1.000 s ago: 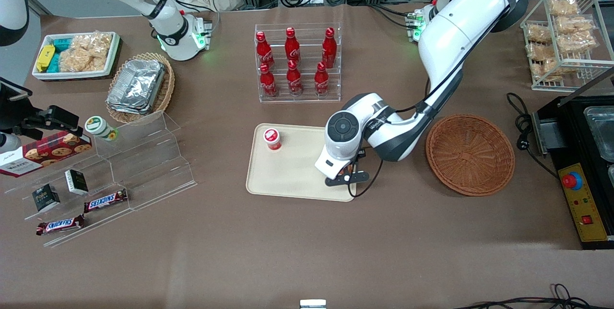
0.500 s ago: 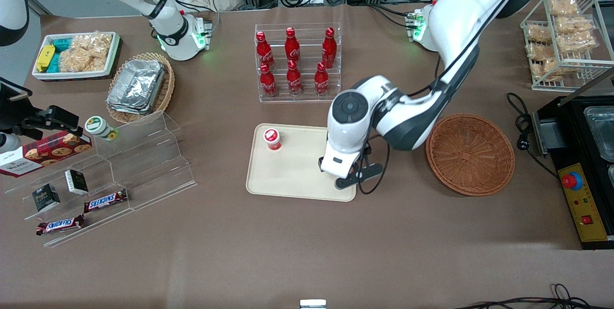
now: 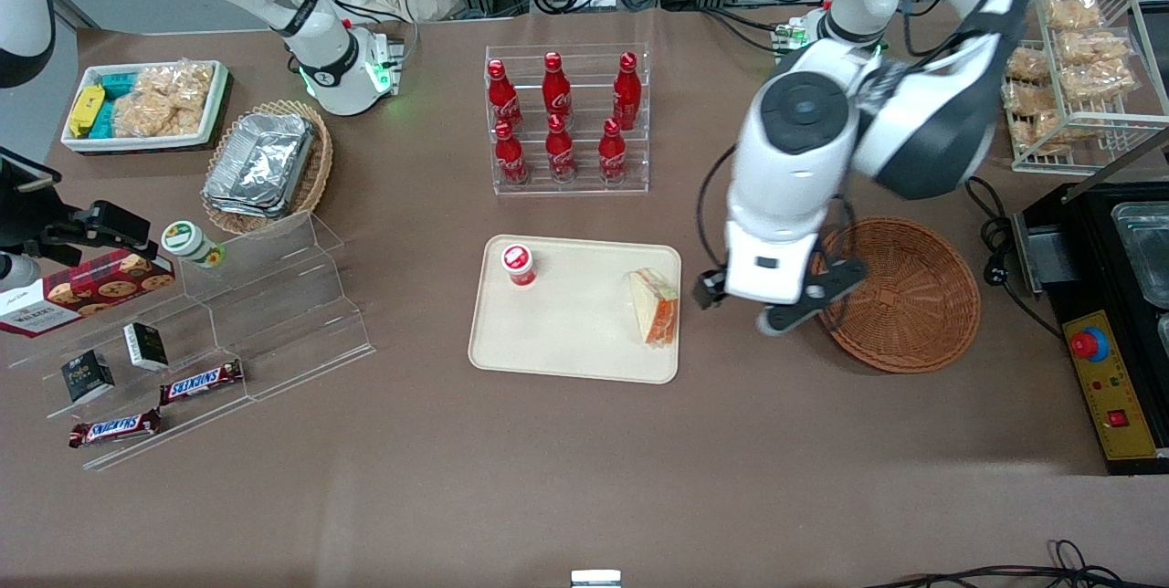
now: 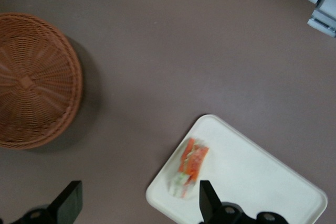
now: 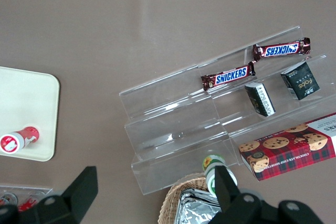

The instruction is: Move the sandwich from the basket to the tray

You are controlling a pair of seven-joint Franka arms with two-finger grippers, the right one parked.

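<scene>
On the tray, at its edge nearest the basket, lies the sandwich, with a small red-capped bottle also on the tray. End effector hangs above the table between tray and basket, fingers spread, grasping nothing.

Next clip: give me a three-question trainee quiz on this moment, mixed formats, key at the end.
1. True or false: the sandwich lies on the tray.
2. What is in the basket? A) sandwich B) small red-capped bottle C) nothing
3. Fill in: the gripper hangs above the table between tray and basket with its fingers ____.

Key: 1 true; 2 C; 3 open, holding nothing.
</scene>
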